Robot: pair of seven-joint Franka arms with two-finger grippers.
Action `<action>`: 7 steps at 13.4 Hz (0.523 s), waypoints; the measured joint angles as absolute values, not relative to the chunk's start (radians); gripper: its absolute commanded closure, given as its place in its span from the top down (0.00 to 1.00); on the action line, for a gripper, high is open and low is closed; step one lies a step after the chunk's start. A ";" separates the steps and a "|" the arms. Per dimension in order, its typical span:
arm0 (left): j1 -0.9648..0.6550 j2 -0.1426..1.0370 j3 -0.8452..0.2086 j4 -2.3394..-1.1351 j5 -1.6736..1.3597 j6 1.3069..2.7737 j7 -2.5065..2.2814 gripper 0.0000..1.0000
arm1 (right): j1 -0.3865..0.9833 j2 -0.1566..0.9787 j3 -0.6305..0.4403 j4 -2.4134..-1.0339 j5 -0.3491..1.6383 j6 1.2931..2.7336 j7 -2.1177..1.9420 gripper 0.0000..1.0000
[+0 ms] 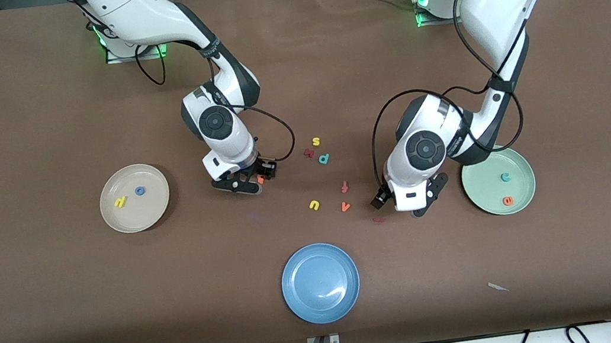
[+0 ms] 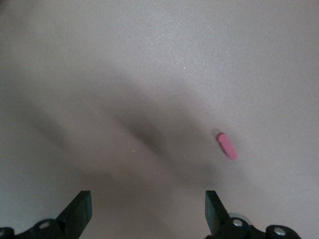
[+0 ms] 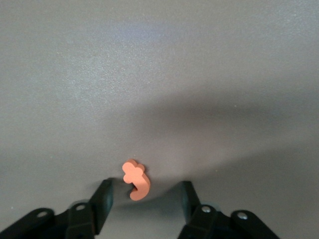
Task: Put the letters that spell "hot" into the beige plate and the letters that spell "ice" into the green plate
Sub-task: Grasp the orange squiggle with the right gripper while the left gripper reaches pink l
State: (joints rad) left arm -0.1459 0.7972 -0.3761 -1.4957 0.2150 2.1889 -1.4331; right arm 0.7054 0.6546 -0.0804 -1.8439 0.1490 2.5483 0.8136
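Note:
My right gripper is down at the table with its fingers apart on either side of the orange t, and gaps show on both sides. The beige plate holds the yellow h and the blue o. In the green plate lie the teal c and the orange e. The dark red i lies flat on the table. My left gripper hangs wide open and empty beside it.
A blue plate sits near the front edge. Loose letters lie between the arms: yellow s, a dark red letter, teal p, red-orange f, yellow u, orange v.

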 measured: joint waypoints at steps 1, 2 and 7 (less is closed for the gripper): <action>-0.152 0.815 -0.376 -1.469 0.215 2.189 -1.496 1.00 | 0.705 0.655 -0.080 -1.843 0.149 2.549 0.814 0.23; -0.157 0.833 -0.374 -1.441 0.215 2.189 -1.551 1.00 | 0.706 0.654 -0.080 -1.841 0.149 2.552 0.813 0.16; -0.243 0.919 -0.283 -1.313 0.215 2.205 -1.786 1.00 | 0.709 0.652 -0.080 -1.840 0.149 2.553 0.813 0.09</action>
